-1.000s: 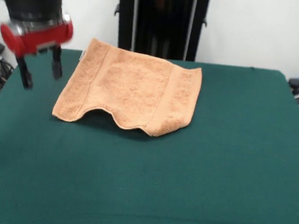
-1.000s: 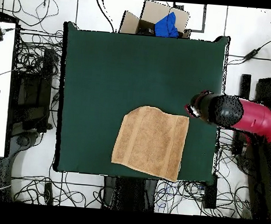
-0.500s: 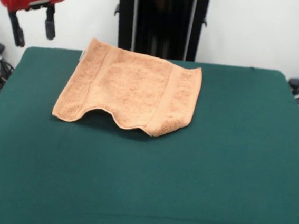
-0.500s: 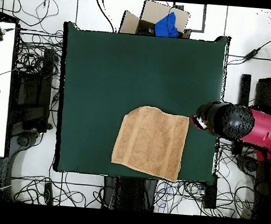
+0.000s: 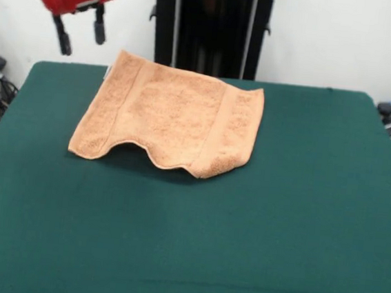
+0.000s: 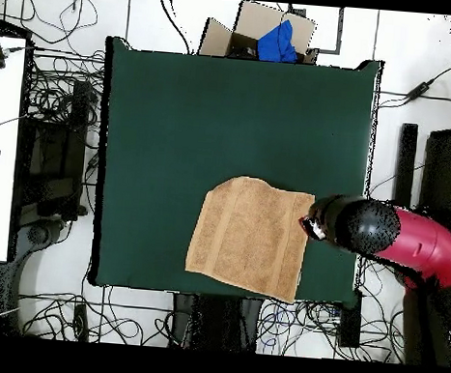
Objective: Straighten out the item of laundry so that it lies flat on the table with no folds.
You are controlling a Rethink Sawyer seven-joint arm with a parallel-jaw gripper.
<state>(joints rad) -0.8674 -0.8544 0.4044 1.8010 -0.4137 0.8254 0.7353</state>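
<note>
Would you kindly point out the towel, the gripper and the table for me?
towel [image 5: 174,117], front view, its middle.
gripper [image 5: 80,33], front view, between the open fingertips.
table [image 5: 256,235], front view, bare green cloth.

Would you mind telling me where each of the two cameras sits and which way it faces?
Front view: sits across the table, facing the pedestal; sees the towel and, upper left, the open gripper.
Overhead view: hangs above the table, looking straight down, robot base at the bottom; the red and black arm enters from the right, beside the towel.
Shared: table, towel and the arm's end, turned half round between views.
</note>
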